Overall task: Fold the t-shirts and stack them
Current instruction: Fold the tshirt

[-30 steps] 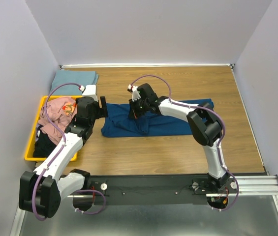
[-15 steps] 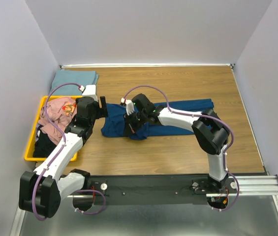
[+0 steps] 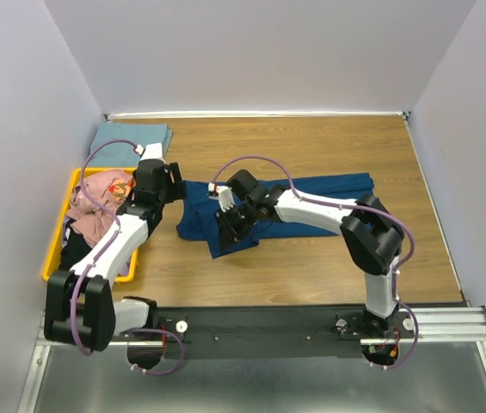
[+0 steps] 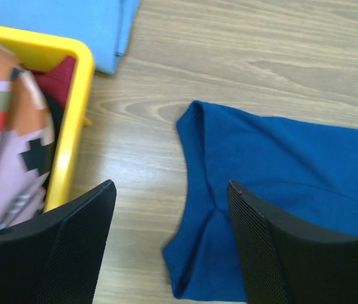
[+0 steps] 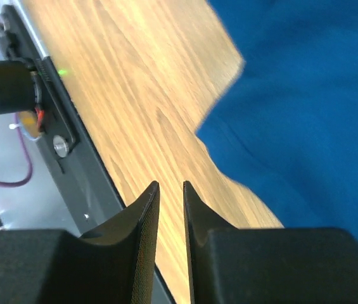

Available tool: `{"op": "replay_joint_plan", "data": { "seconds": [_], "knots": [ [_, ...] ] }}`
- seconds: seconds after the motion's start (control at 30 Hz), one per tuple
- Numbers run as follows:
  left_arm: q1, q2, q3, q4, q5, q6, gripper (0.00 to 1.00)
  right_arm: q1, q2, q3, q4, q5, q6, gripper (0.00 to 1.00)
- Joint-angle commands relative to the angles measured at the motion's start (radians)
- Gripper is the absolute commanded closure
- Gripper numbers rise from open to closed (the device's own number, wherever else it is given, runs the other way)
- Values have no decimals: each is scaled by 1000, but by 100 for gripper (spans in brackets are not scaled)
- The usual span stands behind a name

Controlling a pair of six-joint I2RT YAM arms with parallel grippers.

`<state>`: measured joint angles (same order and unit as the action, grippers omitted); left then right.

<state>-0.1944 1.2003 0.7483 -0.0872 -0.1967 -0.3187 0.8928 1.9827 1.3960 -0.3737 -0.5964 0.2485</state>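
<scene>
Under the spread left jaws, blue t-shirt [image 4: 280, 164].

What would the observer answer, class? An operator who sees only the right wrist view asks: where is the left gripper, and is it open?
Observer: The left gripper hangs open above the end of the blue t-shirt nearest the yellow bin.
Operator: What is in that bin?
Observer: A pink printed shirt lies on top of dark cloth.
</scene>
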Motion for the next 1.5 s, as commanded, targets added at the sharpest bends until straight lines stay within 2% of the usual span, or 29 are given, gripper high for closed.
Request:
{"op": "replay_joint_plan", "data": {
  "seconds": [0.0,0.07,0.17,0.2,0.33,0.37,0.43,0.6,0.63,0.8,0.83,0.93,0.97,1.0,1.03,1.07,1.13,1.47],
  "knots": [
    [3,100,66,4,83,-46,23,-46,-139,9,-82,246,-23,71],
    [4,184,104,3,98,-52,25,-151,-204,-21,-83,343,1,71],
    [4,269,169,-3,111,-56,28,-291,-260,-60,-79,383,24,72],
    [4,318,196,-3,109,-59,30,-377,-284,-64,-79,435,34,72],
    [7,441,256,-19,111,-56,33,-583,-315,-78,-36,455,67,72],
    [9,485,285,-22,112,-56,33,-619,-315,-84,-25,446,78,65],
    [10,534,316,-26,112,-57,34,-713,-303,-89,11,434,101,58],
    [16,591,352,-29,108,-57,34,-883,-263,-126,94,425,162,54],
    [21,596,352,-22,108,-57,40,-888,-256,-143,128,423,172,54],
    [26,627,361,-13,120,-54,43,-989,-188,-169,191,371,221,54],
    [27,633,361,-10,123,-54,50,-1009,-182,-175,211,363,227,54],
    [35,650,376,-9,129,-49,52,-1035,-156,-198,242,340,239,54],
    [39,653,379,-8,132,-49,60,-1039,-147,-203,246,337,238,54],
    [42,659,382,-9,134,-49,60,-1043,-125,-204,251,333,235,54],
    [44,660,384,-8,138,-48,70,-1048,-113,-206,266,330,235,55],
    [52,662,385,-9,140,-48,72,-1052,-101,-207,275,326,239,55],
    [59,659,384,-13,137,-43,93,-1071,-73,-216,306,320,247,55],
    [108,651,375,-19,161,-51,95,-1140,-4,-239,348,307,267,57]
  ]
}}
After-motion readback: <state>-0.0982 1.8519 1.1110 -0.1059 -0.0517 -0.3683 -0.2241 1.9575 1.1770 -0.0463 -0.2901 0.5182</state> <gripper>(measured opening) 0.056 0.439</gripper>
